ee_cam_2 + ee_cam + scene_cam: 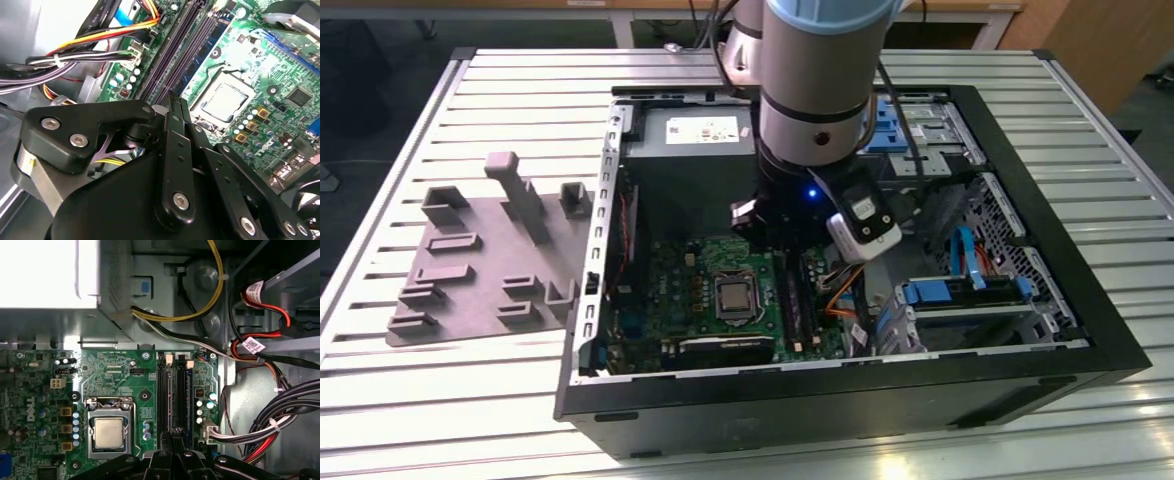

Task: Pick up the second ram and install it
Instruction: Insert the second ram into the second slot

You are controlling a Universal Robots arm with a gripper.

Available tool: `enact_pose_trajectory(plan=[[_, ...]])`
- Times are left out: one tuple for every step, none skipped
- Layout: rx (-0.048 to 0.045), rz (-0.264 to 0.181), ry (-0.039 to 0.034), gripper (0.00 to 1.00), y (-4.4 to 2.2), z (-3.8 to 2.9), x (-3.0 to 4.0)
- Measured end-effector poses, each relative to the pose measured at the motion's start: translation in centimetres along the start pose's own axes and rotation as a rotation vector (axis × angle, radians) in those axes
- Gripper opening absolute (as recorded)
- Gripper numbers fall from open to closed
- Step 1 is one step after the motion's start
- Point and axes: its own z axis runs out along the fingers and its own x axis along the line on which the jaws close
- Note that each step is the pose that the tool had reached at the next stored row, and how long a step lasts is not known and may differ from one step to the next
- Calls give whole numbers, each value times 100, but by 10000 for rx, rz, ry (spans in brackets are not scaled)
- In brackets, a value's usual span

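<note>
Inside one open computer case (1067, 235): one green motherboard (115, 375), one bare processor (109, 432), a row of long black slots (162, 395). One dark second ram (174, 400), apparently edge-up among the slots, directly beneath the gripper (173, 432). One arm (814, 90) reaching straight down, wrist vertical; jaws drawn together at the stick's end, actual pinch unclear.
</note>
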Motion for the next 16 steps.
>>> enact_pose_trajectory(plan=[[0, 19, 0, 12, 0, 4, -6], [0, 36, 0, 12, 0, 7, -11], [1, 51, 0, 12, 0, 11, -16], [1, 61, -1, 12, 0, 16, -21], [1, 65, 0, 12, 0, 21, -24], [1, 66, -1, 12, 0, 26, -27], [3, 68, 0, 12, 0, 31, -28], [2, 68, 0, 12, 0, 38, -28], [2, 68, 0, 12, 0, 44, -28], [2, 67, 0, 12, 0, 51, -28], [2, 67, 0, 12, 0, 58, -28], [2, 67, 0, 12, 0, 66, -28], [2, 67, 0, 12, 0, 73, -27], [2, 67, 0, 12, 0, 80, -27], [2, 67, 0, 12, 0, 86, -27], [2, 67, 0, 12, 0, 91, -26]])
